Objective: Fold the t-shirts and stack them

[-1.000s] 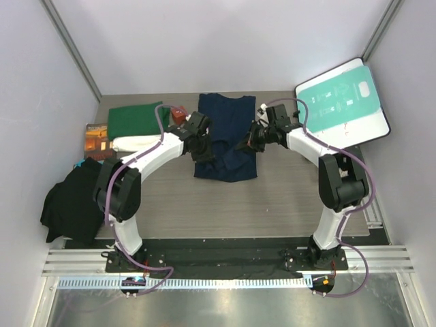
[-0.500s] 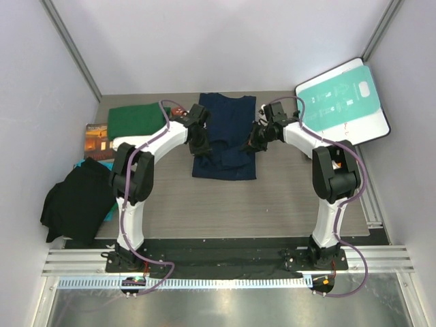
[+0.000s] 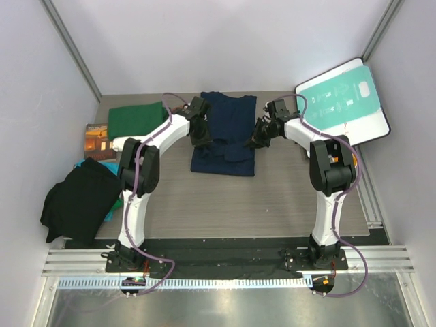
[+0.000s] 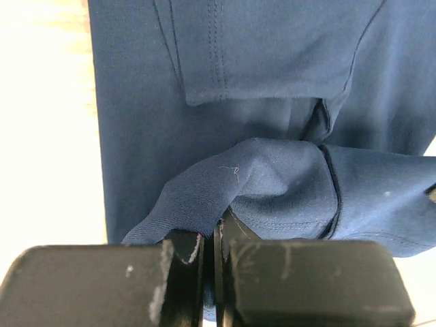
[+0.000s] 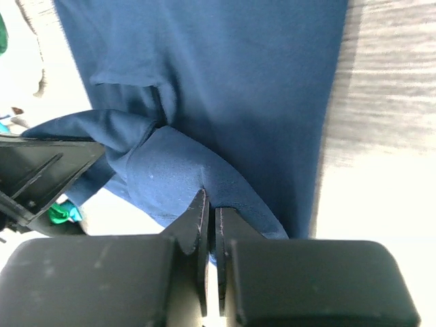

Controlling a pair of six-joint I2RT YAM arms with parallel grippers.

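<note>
The navy blue t-shirt [image 3: 228, 122] lies lengthwise at the table's far middle, its sides folded in. My left gripper [image 3: 202, 134] is shut on a pinch of its left lower edge, and my right gripper [image 3: 257, 136] is shut on the right lower edge. The left wrist view shows the left gripper [image 4: 216, 231] holding a bunched navy fold [image 4: 272, 184] above the flat shirt. In the right wrist view the right gripper [image 5: 211, 204] pinches a raised navy fold [image 5: 177, 163]. A folded dark green t-shirt [image 3: 136, 119] lies at the far left, with a cream-white t-shirt [image 3: 118, 145] just in front of it, partly behind my left arm.
A teal-and-white board [image 3: 344, 102] leans at the far right corner. A small brown-orange book [image 3: 97, 138] lies at the left edge. A black cloth heap [image 3: 78, 201] sits at the near left, overhanging the table edge. Grey walls close in the left, right and back.
Both grippers have carried the navy shirt's lower edge away from the arm bases, toward the collar. The shirt's near end has shortened and both arms are stretched farther out.
</note>
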